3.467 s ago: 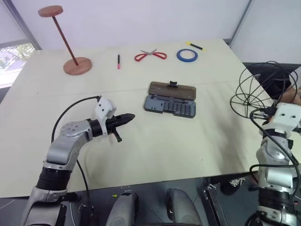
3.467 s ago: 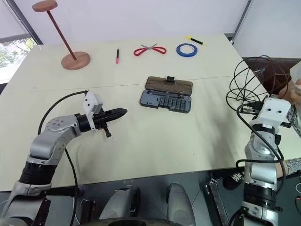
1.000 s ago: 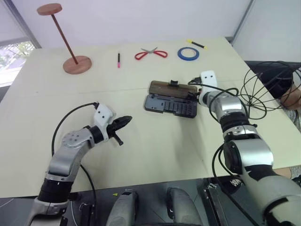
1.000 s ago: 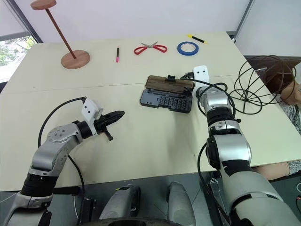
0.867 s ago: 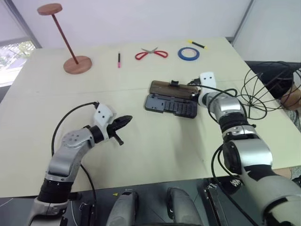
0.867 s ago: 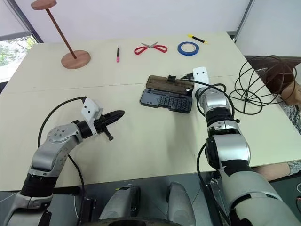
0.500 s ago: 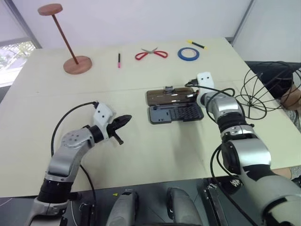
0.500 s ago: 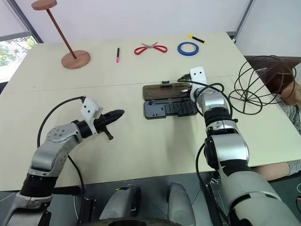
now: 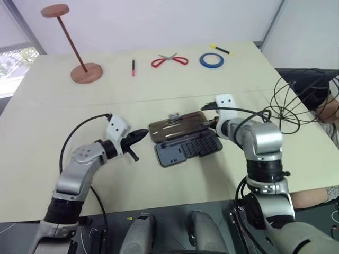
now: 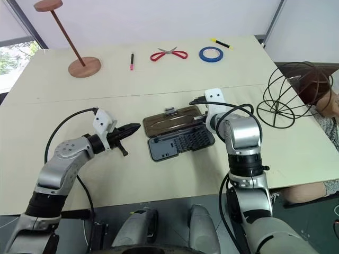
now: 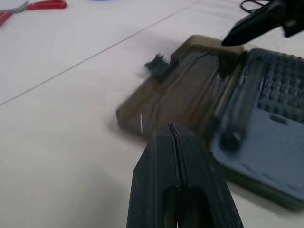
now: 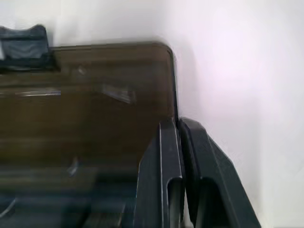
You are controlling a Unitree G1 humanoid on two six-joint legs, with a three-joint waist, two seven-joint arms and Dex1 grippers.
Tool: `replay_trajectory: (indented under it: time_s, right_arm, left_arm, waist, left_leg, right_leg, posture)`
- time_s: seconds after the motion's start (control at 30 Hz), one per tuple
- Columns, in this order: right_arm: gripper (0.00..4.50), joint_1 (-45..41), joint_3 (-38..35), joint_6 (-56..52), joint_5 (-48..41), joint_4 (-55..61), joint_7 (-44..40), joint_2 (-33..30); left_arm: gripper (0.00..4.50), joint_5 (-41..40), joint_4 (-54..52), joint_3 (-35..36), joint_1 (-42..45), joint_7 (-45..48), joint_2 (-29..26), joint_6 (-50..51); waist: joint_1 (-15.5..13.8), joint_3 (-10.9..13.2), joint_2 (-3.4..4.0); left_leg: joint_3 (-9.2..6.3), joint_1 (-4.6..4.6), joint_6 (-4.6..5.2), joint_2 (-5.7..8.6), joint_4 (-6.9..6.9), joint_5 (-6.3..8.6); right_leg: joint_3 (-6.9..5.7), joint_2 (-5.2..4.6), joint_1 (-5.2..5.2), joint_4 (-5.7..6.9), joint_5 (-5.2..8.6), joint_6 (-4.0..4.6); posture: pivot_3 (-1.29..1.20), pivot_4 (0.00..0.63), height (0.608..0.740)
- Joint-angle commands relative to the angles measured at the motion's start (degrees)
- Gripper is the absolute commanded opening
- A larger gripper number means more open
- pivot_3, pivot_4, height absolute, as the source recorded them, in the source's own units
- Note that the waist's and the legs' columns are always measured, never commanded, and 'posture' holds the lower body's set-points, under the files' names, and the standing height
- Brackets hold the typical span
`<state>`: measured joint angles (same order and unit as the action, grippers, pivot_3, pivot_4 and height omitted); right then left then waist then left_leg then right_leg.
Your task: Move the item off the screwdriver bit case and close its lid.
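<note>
Case (image 9: 188,148) lies open mid-table, your right gripper (image 9: 211,123) pinched on the lid's (image 9: 177,124) right end, left gripper (image 9: 142,134) closed, empty.

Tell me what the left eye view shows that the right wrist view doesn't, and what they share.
Left eye view alone: the wire globe at the table's right edge, off the case; the case tray with its bits; the left hand; scissors, tape ring, pen and wooden stand.
Right wrist view alone: the right hand's shut fingers close up.
Both: the brown lid, lying open, and the right hand at its edge.
</note>
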<state>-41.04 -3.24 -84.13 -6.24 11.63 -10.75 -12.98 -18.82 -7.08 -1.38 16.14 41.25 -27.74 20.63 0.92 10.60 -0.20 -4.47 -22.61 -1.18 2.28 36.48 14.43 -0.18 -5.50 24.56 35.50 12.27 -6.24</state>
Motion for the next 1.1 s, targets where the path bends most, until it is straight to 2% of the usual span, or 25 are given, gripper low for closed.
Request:
replay_trajectory:
  time_s: [0.03,0.23,0.4,0.57,0.67,0.87,1.1]
  right_arm:
    - [0.1,-0.73,-1.05,-6.54,-1.24,8.7,0.54,0.87]
    - [0.1,0.06,-1.68,-6.87,-0.23,8.8,2.94,2.75]
    - [0.1,-0.03,-1.08,-1.32,0.29,5.57,3.25,-1.07]
    - [0.1,-3.99,-0.2,9.79,0.01,-1.84,0.75,-5.37]
    - [1.01,-6.91,0.84,13.53,-0.33,-5.79,-0.68,-6.28]
    - [3.94,-10.19,3.75,19.66,-0.18,-13.85,-4.16,-7.22]
    - [3.94,-10.89,6.13,21.39,0.02,-21.96,-6.37,-6.19]
  left_arm:
    - [0.0,0.58,0.81,-0.47,1.96,0.77,0.63,-1.99]
    - [0.0,1.48,3.99,-1.54,3.44,2.98,1.22,-3.99]
    - [0.0,1.64,4.78,-1.56,4.0,3.75,1.16,-4.39]
    - [0.0,2.22,4.54,-1.87,3.91,3.93,1.35,-4.5]
    - [0.0,2.26,4.06,-1.76,3.82,3.59,1.44,-4.28]
    - [0.0,2.28,3.27,-1.37,3.23,2.82,1.34,-4.05]
    - [0.0,2.15,2.0,-0.99,2.52,1.85,1.1,-3.71]
  waist:
    - [-0.01,-0.01,-0.02]
    - [-0.03,-0.01,-0.02]
    - [0.0,-0.01,-0.02]
    - [0.2,0.0,-0.02]
    - [0.34,0.0,-0.02]
    - [0.19,0.0,-0.02]
    - [0.09,0.0,-0.02]
  left_leg:
    - [0.0,0.02,-0.01,0.0,0.0,0.0]
    - [0.14,0.04,-0.02,0.03,-0.01,-0.01]
    - [0.16,0.04,-0.02,0.03,-0.02,-0.01]
    - [0.19,0.04,-0.02,0.03,-0.02,-0.01]
    - [0.2,0.09,-0.01,0.0,-0.09,-0.01]
    - [0.21,0.1,-0.02,-0.01,-0.15,-0.02]
    - [0.21,0.1,-0.03,0.0,-0.15,-0.02]
  right_leg:
    - [0.0,0.0,-0.01,0.0,0.0,0.0]
    - [-0.01,0.0,-0.06,-0.02,0.0,0.0]
    - [-0.01,-0.01,-0.05,-0.02,0.0,0.0]
    - [-0.01,-0.01,-0.05,-0.03,0.0,0.0]
    - [-0.01,0.02,-0.05,-0.02,0.0,0.0]
    - [0.0,0.02,-0.05,-0.06,0.0,0.01]
    - [0.0,0.01,-0.05,-0.08,0.0,0.01]
  posture:
    - [0.0,0.15,0.74]
    - [0.0,0.15,0.74]
    - [0.0,0.15,0.74]
    - [0.0,0.15,0.74]
    - [0.0,0.15,0.74]
    - [0.0,0.15,0.74]
    - [0.0,0.15,0.74]
